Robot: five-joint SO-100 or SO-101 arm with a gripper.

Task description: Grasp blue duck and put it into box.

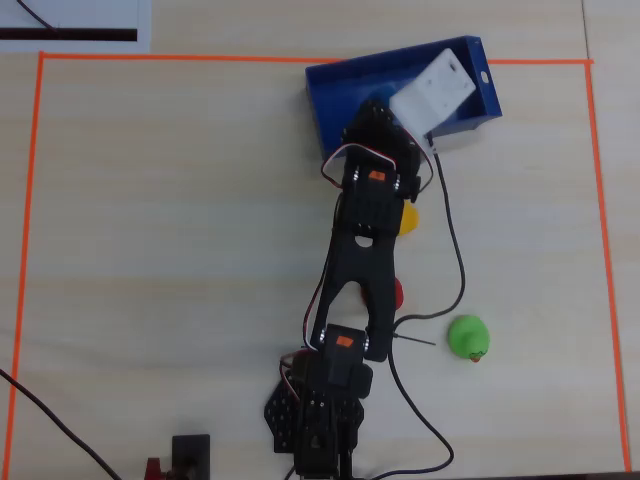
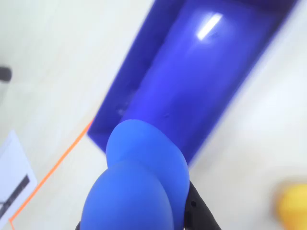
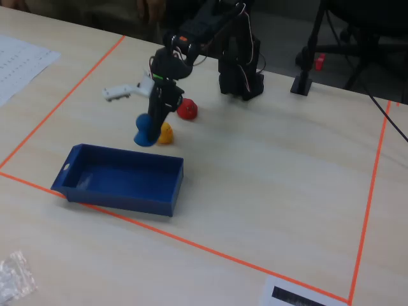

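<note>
Above the near wall of the box, gripper clamps the blue duck, carried clear of table, apparently for release inside; bin floor looks bare; yellow duck just behind
</note>
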